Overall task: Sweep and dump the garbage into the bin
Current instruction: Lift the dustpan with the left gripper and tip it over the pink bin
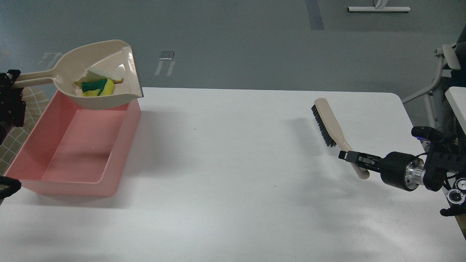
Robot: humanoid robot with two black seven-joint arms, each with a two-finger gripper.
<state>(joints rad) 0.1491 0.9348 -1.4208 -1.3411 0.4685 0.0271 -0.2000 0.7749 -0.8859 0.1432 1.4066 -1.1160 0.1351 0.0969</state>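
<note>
The beige dustpan (pixel 120 69) hangs in the air over the far end of the salmon-pink bin (pixel 32 182) at the table's left. In the pan lie the garbage: a yellow sponge piece with a green layer (pixel 97 88) and a pale bread-like slice (pixel 103 74). My left gripper (pixel 11 82) is at the left edge, shut on the dustpan handle. My right gripper (pixel 351 157) is shut on the handle of the beige black-bristled brush (pixel 325 120), held near the table's right side.
The white table (pixel 233 174) spans the view. A checked fabric (pixel 11 145) lies left of the bin. A chair (pixel 442 69) and a second white table edge (pixel 457 102) stand at the right.
</note>
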